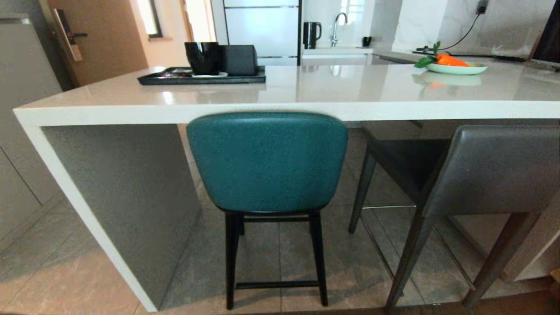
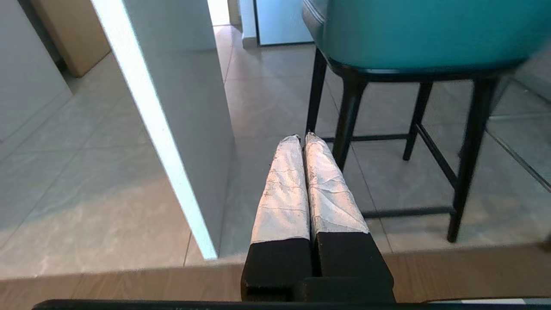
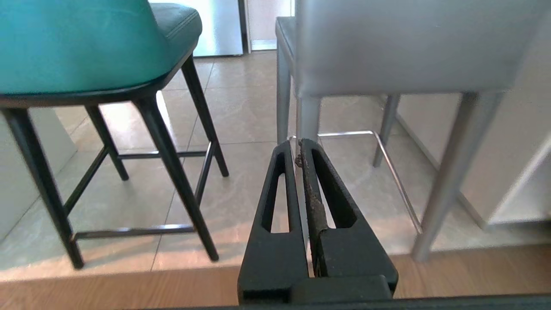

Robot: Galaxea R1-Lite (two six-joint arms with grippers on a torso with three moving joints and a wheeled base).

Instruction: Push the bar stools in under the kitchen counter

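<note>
The teal bar stool stands straight ahead, its rounded back just below the kitchen counter's thick front edge and its black legs on the tiles. The dark grey bar stool stands to its right, turned at an angle, seat partly under the slab. Neither arm shows in the head view. My left gripper is shut and empty, low above the floor, short of the teal stool's legs. My right gripper is shut on nothing, pointing at the grey stool's leg and chrome footrest.
The counter's grey side panel stands left of the teal stool. On the slab sit a black tray with cups and a plate of carrots. A wooden floor strip lies in front of the tiles. A door is at the far left.
</note>
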